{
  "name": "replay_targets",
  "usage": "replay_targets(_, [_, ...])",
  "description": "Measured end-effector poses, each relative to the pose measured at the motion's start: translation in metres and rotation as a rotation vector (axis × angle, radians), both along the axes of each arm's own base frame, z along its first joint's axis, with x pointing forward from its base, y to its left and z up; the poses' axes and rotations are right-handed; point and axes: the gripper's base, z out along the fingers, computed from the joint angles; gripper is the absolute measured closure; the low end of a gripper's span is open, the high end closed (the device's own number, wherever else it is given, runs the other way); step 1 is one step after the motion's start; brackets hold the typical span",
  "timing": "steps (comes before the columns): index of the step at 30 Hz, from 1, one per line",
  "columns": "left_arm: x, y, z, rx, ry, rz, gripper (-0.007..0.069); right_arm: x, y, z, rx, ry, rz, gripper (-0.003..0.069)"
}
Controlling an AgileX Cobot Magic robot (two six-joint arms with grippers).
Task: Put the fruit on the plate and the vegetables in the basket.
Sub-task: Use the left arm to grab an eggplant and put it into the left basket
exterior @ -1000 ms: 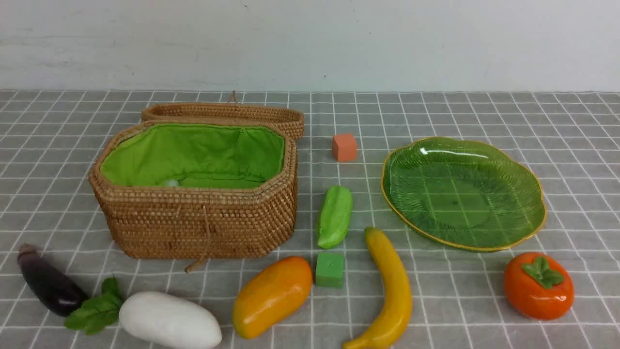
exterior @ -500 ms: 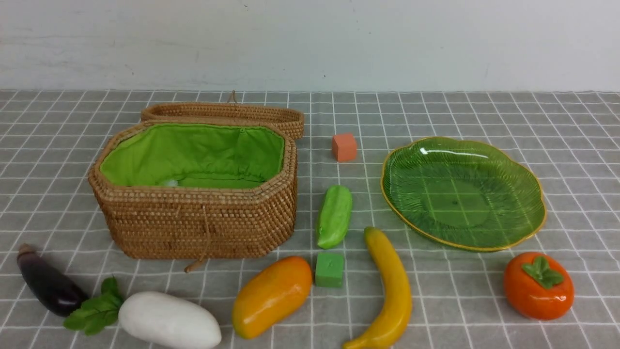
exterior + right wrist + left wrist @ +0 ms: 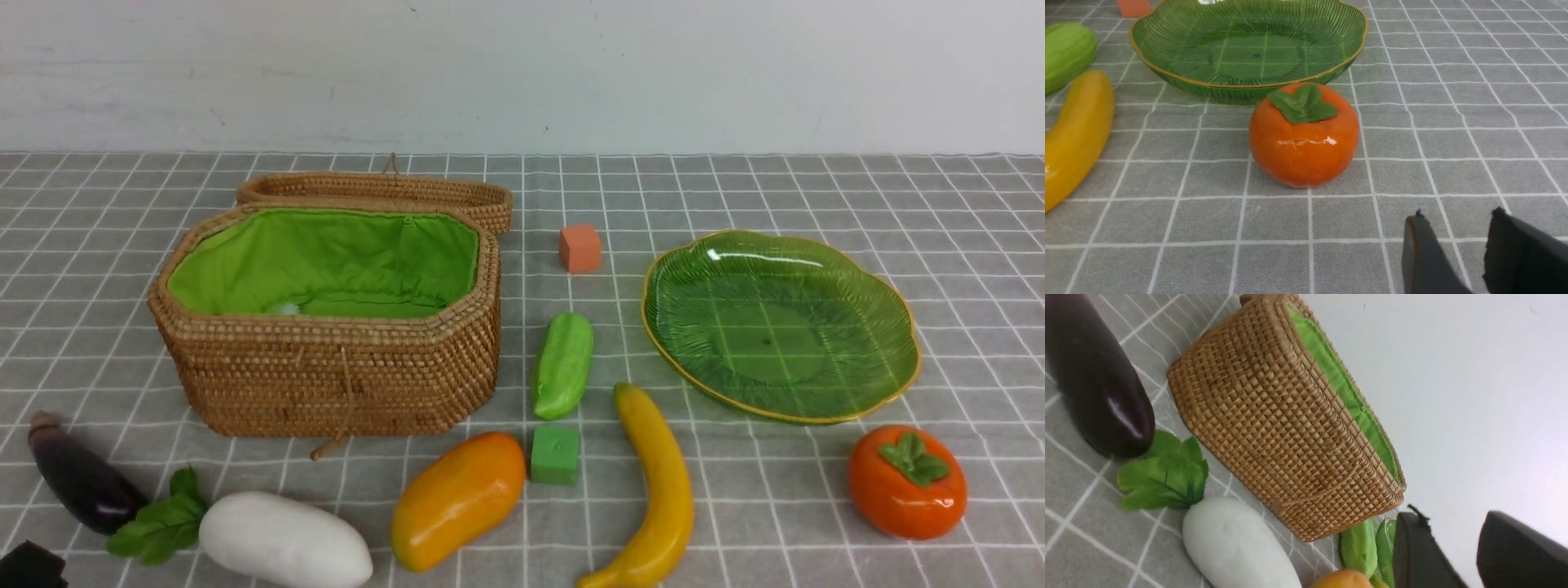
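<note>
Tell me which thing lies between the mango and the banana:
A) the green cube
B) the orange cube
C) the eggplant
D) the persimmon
A: the green cube sits in the gap between the mango and the banana, close to both.

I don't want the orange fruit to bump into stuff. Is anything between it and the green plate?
Nothing visible. The orange fruit sits on the cloth just before the near rim of the plate, with only bare cloth between them. Between the right gripper and the fruit there is also only bare cloth.
</note>
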Motion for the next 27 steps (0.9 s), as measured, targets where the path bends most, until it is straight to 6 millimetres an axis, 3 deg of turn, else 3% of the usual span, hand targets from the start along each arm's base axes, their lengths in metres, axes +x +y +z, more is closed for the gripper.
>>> replay_targets(3, [-0.001,-0.004,0.023,0.131,0.033,-0.057,0.0593,0.000,0.000,0.000,0.000,0.000,0.000,0.0418])
replay_targets(5, [0.002,-0.007,0.031,0.205,0.084,-0.089,0.0638,0.000,0.000,0.000,-0.006,-0.002,0.000,0.0418])
replay_targets(8, [0.008,-0.010,0.044,0.300,0.164,-0.149,0.0638,0.001,0.000,0.001,0.024,-0.033,-0.003,0.0418])
replay_targets(14, [0.028,-0.019,0.059,0.408,0.420,-0.311,0.0638,0.004,0.005,0.014,0.493,-0.187,-0.054,0.0418])
replay_targets(17, [0.040,-0.022,0.058,0.462,0.511,-0.376,0.0638,0.004,0.005,0.018,0.630,-0.224,-0.067,0.0418])
replay_targets(20, [0.046,-0.023,0.058,0.475,0.549,-0.396,0.0638,0.004,0.005,0.019,0.678,-0.232,-0.071,0.0418])
replay_targets(24, [0.062,-0.024,0.059,0.477,0.612,-0.416,0.0638,0.001,0.013,0.026,0.708,-0.113,-0.016,0.0468])
replay_targets(27, [0.078,-0.025,0.064,0.490,0.648,-0.423,0.0638,0.002,0.024,0.060,0.613,0.041,0.124,0.0573])
